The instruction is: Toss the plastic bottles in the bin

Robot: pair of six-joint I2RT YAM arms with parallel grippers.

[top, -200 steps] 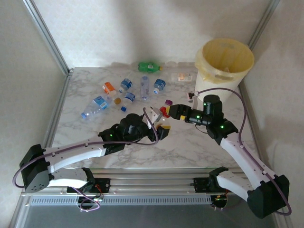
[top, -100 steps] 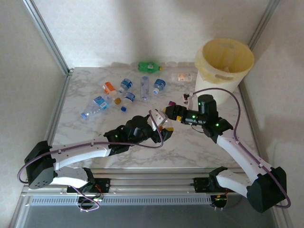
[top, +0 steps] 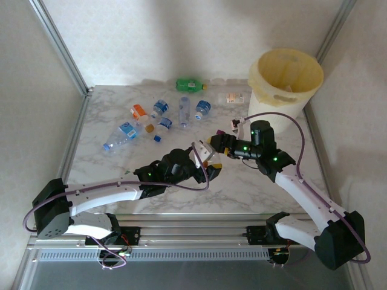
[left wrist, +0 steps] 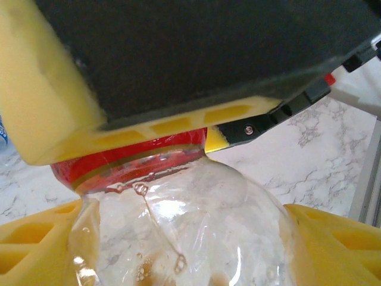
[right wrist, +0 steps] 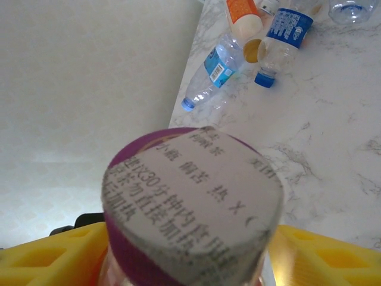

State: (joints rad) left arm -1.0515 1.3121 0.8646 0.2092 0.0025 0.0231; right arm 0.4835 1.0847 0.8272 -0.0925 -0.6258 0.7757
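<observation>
Marble table (top: 236,187) below. Between its pads the left gripper (top: 210,159) clamps a clear, red-labelled bottle (left wrist: 172,232); the right gripper (top: 216,145) grasps the same bottle's purple-capped end. Beyond the jaws lie loose bottles (top: 184,112); farther right stands the bin (top: 275,104).

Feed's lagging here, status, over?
Left gripper shut on red-label bottle. Right gripper around its cap, grip unclear. Bin open, nothing across it.
</observation>
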